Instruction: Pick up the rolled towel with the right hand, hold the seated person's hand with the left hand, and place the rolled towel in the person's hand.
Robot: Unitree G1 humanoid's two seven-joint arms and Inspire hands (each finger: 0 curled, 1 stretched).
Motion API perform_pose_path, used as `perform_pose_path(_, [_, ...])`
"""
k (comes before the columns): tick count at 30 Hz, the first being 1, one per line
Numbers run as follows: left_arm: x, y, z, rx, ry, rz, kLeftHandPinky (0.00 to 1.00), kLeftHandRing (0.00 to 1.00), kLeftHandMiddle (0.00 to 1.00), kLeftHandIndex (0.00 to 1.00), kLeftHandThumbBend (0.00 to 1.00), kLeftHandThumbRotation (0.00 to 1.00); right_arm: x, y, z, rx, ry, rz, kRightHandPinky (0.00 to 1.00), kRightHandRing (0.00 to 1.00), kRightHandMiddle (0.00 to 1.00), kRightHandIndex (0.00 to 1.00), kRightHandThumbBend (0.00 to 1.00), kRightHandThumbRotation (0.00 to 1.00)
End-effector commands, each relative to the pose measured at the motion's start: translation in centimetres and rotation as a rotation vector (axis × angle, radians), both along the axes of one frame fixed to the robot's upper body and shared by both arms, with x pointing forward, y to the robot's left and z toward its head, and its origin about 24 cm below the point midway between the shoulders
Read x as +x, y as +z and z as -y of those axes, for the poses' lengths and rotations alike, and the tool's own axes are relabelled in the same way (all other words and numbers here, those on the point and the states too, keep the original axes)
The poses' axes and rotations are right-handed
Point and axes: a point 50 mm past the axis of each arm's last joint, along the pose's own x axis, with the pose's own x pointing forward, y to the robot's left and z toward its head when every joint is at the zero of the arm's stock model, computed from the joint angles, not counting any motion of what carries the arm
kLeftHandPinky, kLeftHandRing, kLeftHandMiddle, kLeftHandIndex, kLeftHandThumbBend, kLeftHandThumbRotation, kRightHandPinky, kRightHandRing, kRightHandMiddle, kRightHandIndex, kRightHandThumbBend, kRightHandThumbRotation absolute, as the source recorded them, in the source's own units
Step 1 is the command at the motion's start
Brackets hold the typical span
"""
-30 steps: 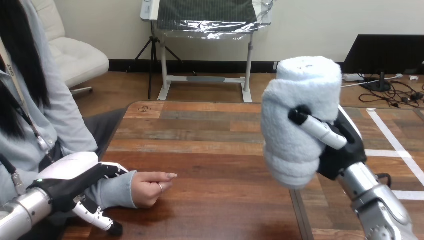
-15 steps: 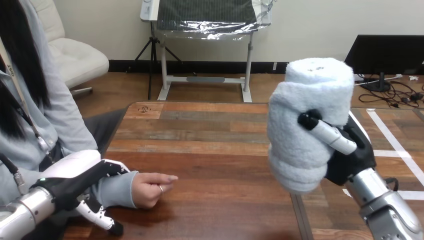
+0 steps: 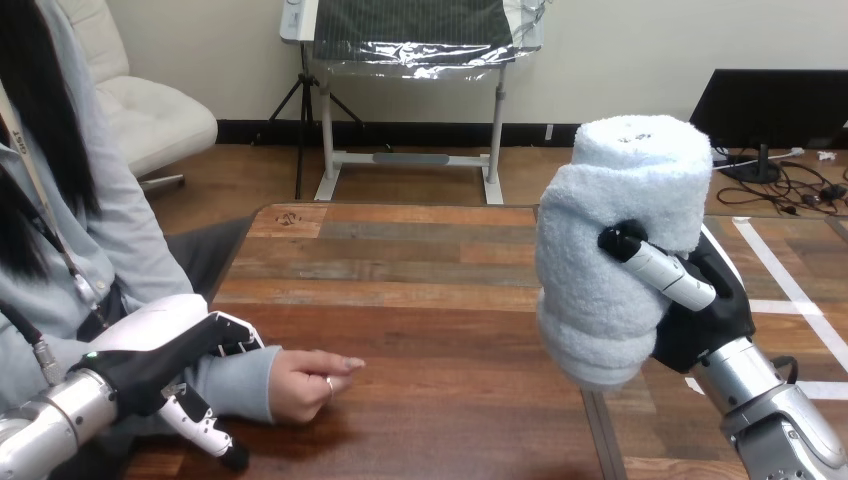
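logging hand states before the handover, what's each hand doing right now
Left hand: closing round the person's wrist.
Right hand: closed on the rolled towel, held up above the table.

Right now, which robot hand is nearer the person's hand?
Left. The left hand is closing on the wrist by the person's hand; the right hand holds the towel far away.

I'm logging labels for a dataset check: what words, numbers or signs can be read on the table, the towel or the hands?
No text can be read.
Towel: plain, no print.
Right hand and left hand: no lettering visible.
Table: bare wood; the small dark mark near its far left corner is too small to read.
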Motion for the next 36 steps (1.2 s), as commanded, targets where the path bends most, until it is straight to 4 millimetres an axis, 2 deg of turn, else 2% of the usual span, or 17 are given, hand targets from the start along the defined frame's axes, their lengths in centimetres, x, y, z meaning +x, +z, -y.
perform_pose_path(1, [0.6,0.0,1.5,-0.034,-0.055,0.025,0.43,0.45,0.49,0.48,0.95,0.0,1.0,2.4,0.1,-0.013,0.012,0.095,0.12,0.19,0.33,0.39,0.58,0.0])
perform_pose_path(9, [0.6,0.2,1.8,-0.058,-0.065,0.043,0.35,0.39,0.43,0.43,0.89,0.0,1.2,2.0,-0.1,-0.01,0.024,0.077,0.13,0.19,0.32,0.39,0.59,0.0])
perform_pose_path(36, [0.7,2.8,2.5,-0.063,-0.131,0.142,0.28,0.33,0.39,0.41,0.78,0.0,2.2,0.5,-1.6,-0.072,0.053,0.029,0.14,0.21,0.34,0.39,0.62,0.0])
